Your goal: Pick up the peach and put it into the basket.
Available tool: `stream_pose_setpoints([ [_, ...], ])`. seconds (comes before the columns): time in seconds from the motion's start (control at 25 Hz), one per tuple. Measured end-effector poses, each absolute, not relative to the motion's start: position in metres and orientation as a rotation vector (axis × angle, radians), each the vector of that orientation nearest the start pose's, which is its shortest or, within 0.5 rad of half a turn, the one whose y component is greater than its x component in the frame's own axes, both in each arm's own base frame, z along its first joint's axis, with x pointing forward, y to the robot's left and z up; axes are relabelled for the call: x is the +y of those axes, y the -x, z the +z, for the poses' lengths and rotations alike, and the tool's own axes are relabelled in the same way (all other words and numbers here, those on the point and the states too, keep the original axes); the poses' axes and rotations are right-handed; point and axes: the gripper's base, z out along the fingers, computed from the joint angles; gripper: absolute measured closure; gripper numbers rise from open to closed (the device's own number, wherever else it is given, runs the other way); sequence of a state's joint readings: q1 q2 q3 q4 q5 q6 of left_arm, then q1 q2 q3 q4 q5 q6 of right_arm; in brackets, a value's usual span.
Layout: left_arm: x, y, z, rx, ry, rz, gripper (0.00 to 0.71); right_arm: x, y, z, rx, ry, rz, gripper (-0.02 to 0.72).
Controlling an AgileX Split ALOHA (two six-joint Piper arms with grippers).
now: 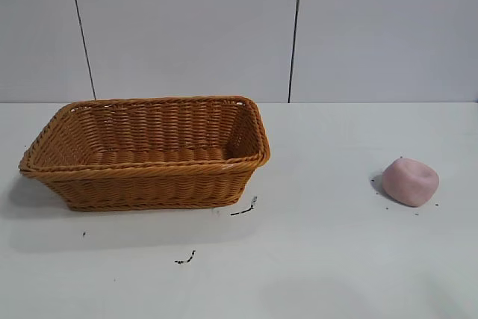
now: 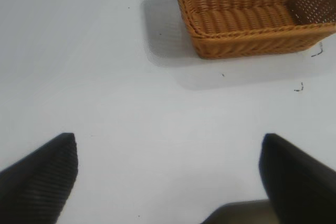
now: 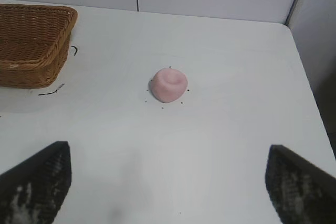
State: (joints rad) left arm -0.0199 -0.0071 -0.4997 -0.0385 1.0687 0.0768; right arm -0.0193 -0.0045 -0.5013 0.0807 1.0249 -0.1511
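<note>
Exterior: peach point(image 1: 410, 181) sits on the white table point(image 1: 314, 259), well apart from the basket point(image 1: 149, 153), no arms visible. Left wrist: left gripper point(image 2: 168, 171) spread wide, basket far ahead. Right wrist: right gripper point(image 3: 168, 182) spread wide, empty, peach point(image 3: 169, 84) ahead between its fingers; no readable writing.

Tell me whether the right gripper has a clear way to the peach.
Probably yes: the right gripper is open and facing the peach, with only bare table between; the basket sits off to the side.

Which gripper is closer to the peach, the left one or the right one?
Right. The open right gripper faces the peach directly; the open left gripper sits near the basket, farther away.
</note>
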Motion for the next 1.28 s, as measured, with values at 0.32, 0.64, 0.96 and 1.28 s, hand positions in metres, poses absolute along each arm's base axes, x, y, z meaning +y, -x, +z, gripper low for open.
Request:
stream_pose_setpoints([
  [0.32,-0.003,0.006,0.277,2.042,-0.101,-0.011,0.018,0.005,-0.038,0.307,2.153,0.128,0.002,0.014],
  [0.64,-0.003,0.006,0.277,2.042,-0.101,-0.011,0.018,0.003,-0.151,0.323,2.467,0.123,0.030,0.014],
  [0.96,-0.003,0.006,0.277,2.042,-0.101,-0.011,0.018,0.001,-0.277,0.288,2.753,0.125,0.059,0.014],
  [1.28,-0.003,0.006,0.277,2.042,-0.101,-0.011,0.018,0.017,-0.354,0.237,2.871,0.197,0.070,0.014],
])
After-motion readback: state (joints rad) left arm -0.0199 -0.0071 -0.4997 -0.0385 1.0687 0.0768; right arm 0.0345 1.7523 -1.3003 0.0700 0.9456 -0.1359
